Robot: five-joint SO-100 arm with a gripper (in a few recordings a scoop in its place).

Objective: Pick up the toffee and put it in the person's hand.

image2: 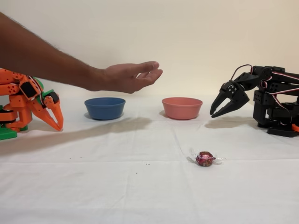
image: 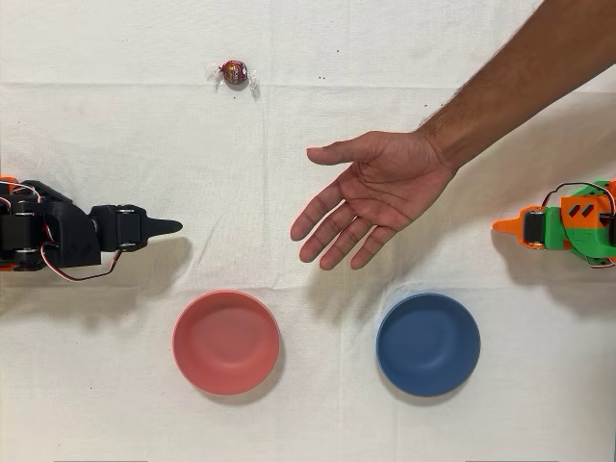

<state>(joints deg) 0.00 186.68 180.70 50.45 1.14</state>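
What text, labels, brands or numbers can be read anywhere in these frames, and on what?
No text can be read.
Toffee: the foil wrapper bears a light mark, too small and blurred to read.
Gripper, pink bowl, blue bowl, hand and cloth: no lettering shows.

Sweet (image: 234, 71): one
Bowls: two, one red (image: 226, 342), one blue (image: 428, 344)
Hand (image: 371, 192): one
Robot arms: two, one black (image: 58, 234), one orange and idle (image: 573, 226)

Toffee (image2: 205, 158) on cloth, claw (image2: 214, 113) shut, empty.
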